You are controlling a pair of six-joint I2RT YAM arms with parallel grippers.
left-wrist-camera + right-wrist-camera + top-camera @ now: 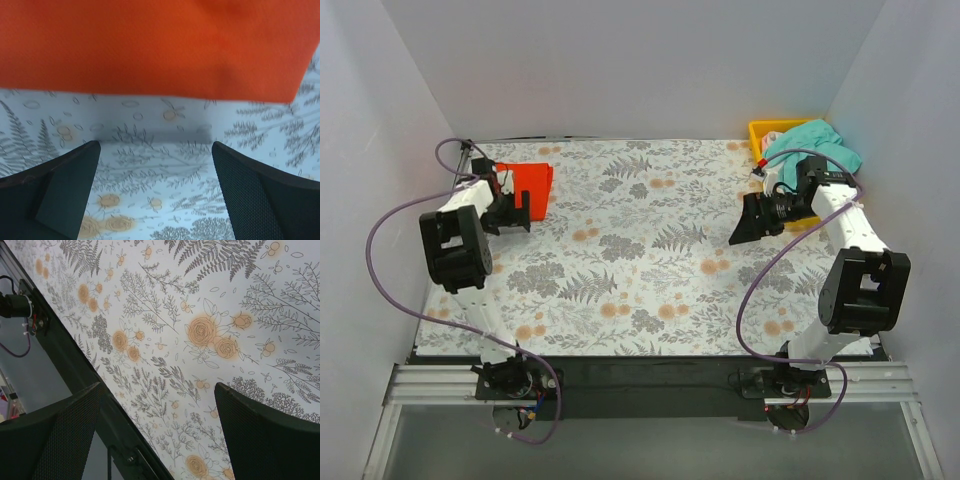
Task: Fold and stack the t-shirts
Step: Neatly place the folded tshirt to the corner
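Observation:
The orange-red t-shirt (pixel 532 186) lies folded at the far left of the table. It fills the upper part of the left wrist view (pixel 150 45). My left gripper (pixel 512 214) is open and empty just in front of its near edge, with the fingers (pixel 60 195) above bare tablecloth. The teal-green t-shirt (pixel 817 140) is bunched up in the yellow bin (pixel 762 131) at the far right. My right gripper (pixel 752 222) is open and empty, held above the table left of the bin, with only patterned cloth between its fingers (pixel 270 435).
The table is covered with a white cloth (pixel 650 250) printed with ferns and orange flowers. White walls close the back and both sides. A black rail (pixel 650 385) runs along the near edge and shows in the right wrist view (pixel 75 370).

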